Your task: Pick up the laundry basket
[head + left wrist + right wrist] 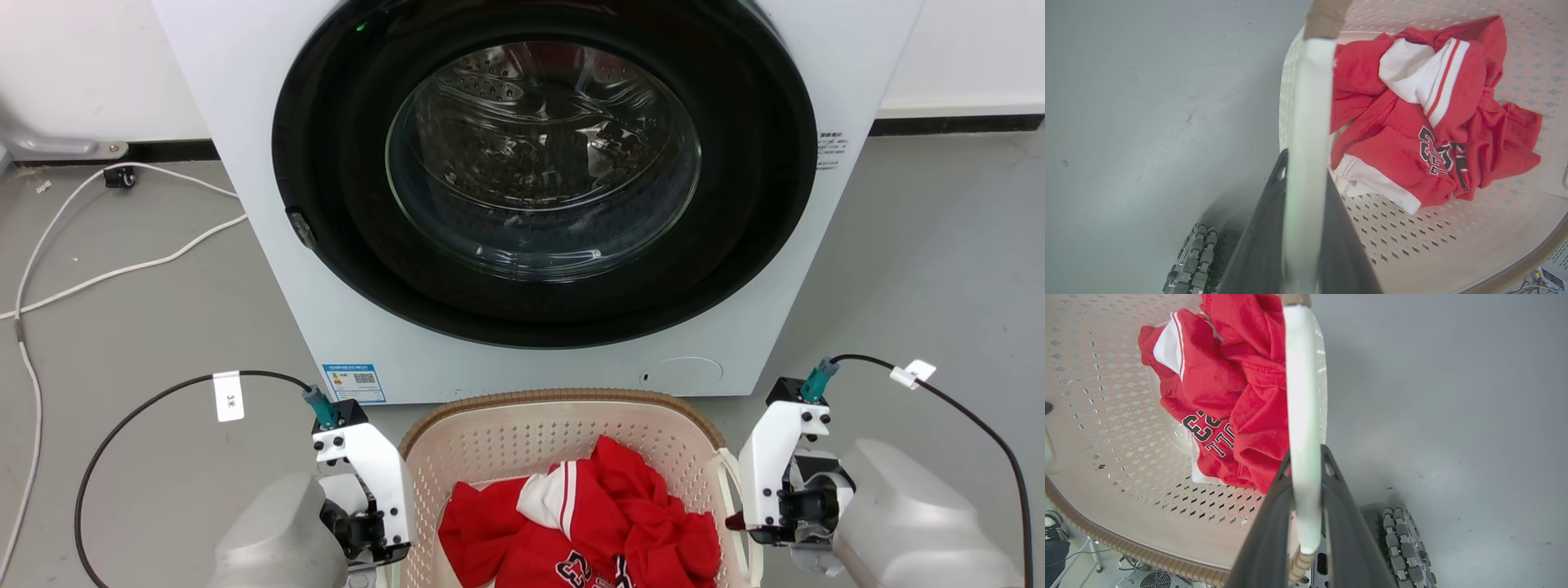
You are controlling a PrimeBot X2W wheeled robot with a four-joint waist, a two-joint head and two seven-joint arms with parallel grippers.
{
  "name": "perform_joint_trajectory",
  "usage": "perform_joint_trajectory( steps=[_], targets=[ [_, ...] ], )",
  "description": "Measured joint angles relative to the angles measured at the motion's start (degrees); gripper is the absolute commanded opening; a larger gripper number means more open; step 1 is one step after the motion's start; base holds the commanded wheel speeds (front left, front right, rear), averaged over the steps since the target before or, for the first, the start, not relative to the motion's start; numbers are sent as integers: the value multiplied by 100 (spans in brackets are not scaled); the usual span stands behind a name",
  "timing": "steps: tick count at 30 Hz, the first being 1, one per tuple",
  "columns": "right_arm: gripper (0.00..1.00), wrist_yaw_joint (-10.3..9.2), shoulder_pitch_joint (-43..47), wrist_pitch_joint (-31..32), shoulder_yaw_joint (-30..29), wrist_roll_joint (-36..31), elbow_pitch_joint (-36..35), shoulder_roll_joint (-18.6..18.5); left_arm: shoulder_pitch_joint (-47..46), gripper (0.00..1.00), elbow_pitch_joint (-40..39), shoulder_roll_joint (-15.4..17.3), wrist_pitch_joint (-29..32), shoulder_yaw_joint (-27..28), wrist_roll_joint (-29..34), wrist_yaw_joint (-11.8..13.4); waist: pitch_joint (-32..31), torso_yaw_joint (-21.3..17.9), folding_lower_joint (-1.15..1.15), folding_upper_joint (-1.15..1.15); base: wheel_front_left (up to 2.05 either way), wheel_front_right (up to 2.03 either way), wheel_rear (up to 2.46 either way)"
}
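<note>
On my head feed the laundry basket [555,398] sits low and centred, just in front of the white washing machine [245,122], its brown woven-look rim close to the foot of the machine's front panel. The machine's round glass door [543,163] is closed. I cannot tell whether the basket's base touches the grey floor [939,269].

A crumpled red and white jersey [604,514] lies in the basket, towards the side nearest me (dark lettering shows on it in both wrist feeds).

The left gripper [1306,167] is at the basket's left side. In the left wrist feed its two dark fingers [1265,228] stand on either side of the white left handle [1310,102] and pinch it, one finger outside the basket and one over the perforated cream wall [1433,245]. The jersey [1396,134] lies just past the handle.

The right gripper [1306,453] mirrors this at the right side. Its fingers [1343,522] close on the white right handle [1300,396], with the jersey [1229,388] lower down inside the basket and the basket wall [1126,465] beyond.

A wheel of my base [1404,543] shows beside the right fingers, on the floor. A white cable [122,269] trails over the floor left of the machine, well apart from the basket.
</note>
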Motion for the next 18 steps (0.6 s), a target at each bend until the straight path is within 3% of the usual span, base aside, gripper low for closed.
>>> perform_joint_trajectory(
  steps=[18],
  targets=[
    [0,-1,88,98,-114,85,98,59,24,0,15,-1,-9,-59,-65,30,64,-46,1,0,0,0,0]
  ],
)
